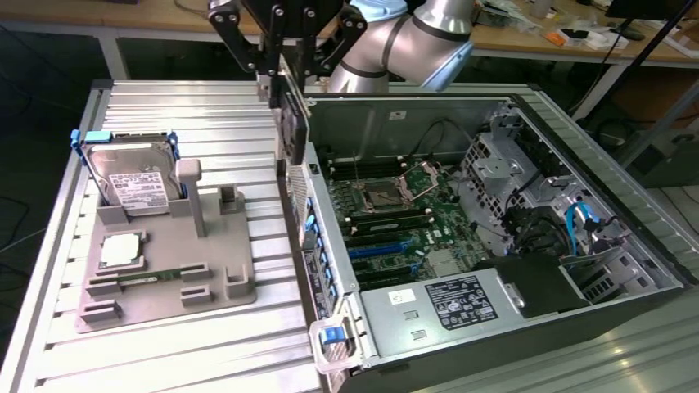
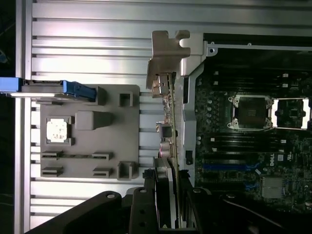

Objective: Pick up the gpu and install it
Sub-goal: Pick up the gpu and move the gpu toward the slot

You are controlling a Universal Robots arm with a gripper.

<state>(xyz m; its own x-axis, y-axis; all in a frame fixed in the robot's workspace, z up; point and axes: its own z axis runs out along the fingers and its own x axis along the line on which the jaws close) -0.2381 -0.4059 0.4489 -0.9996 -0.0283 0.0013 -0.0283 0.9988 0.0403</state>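
The gripper [image 1: 287, 78] is clamped narrow on the gpu [image 1: 291, 123], its black fingers pinching the card's upper edge, so the card hangs straight below them. Edge-on, it reads as a thin dark strip. In the wrist view the gripper [image 2: 168, 195] holds the gpu [image 2: 171, 122] in the same way. The card's silver end bracket [image 2: 165, 53], bent sheet metal with a notched tab, is at the end far from the fingers. The card sits over the case wall on the exterior view's left, between the grey fixture and the motherboard, and is not in a slot.

On the exterior view's left, the table [image 1: 164, 102] is ribbed aluminium with long parallel grooves. A matte grey moulded fixture [image 1: 218, 270] lies on it, with blocky posts and pockets. A boxy silver hard drive [image 1: 129, 184] with a white label stands upright in the fixture, framed in blue plastic. A square processor chip [image 1: 120, 250] lies flat nearby, with a narrow green memory stick [image 1: 153, 278] beside it.

On the right is the open computer case [image 1: 415, 123], made of dark sheet steel. Its green motherboard [image 1: 382, 217] carries a square metal socket [image 1: 385, 192], blue slots and a labelled power supply [image 1: 459, 299]. Blue cables [image 1: 577, 225] curl at the far right.
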